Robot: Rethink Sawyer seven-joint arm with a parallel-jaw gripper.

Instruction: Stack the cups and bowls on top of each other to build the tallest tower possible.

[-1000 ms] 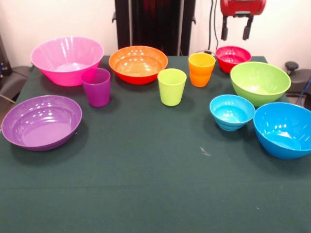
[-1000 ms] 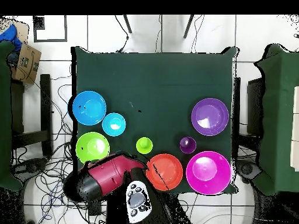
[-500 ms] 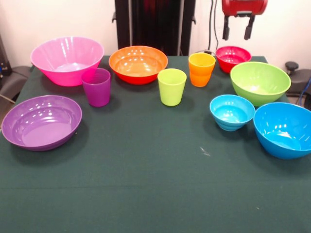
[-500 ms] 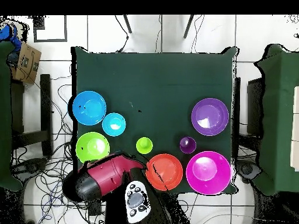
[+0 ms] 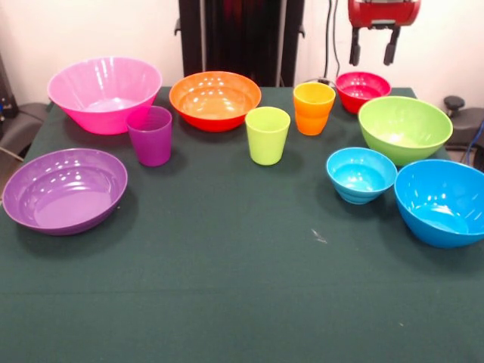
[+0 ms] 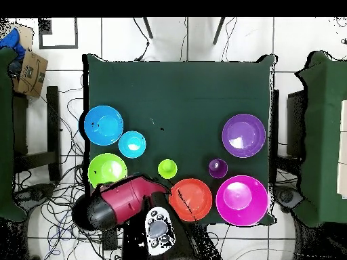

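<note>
Cups [image 5: 268, 134]: three stand apart, none stacked.
Bowls [image 5: 214, 99]: seven sit around them.
Gripper [image 5: 373, 48]: fingers spread, empty, above red bowl [image 5: 362, 90].

cups [image 5: 268, 134]: showing purple, lime green, orange
bowls [image 5: 215, 99]: showing pink, orange, purple, green, blue, red
table [image 5: 227, 287]: showing dark green

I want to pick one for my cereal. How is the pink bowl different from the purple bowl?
The pink bowl is deep with tall sloping sides; the purple bowl is shallow and flatter. In the front view, the pink bowl sits farther back beside the orange bowl, while the purple bowl sits nearer the camera, at the table's left edge. Both are glossy, round, upright and empty.
</note>
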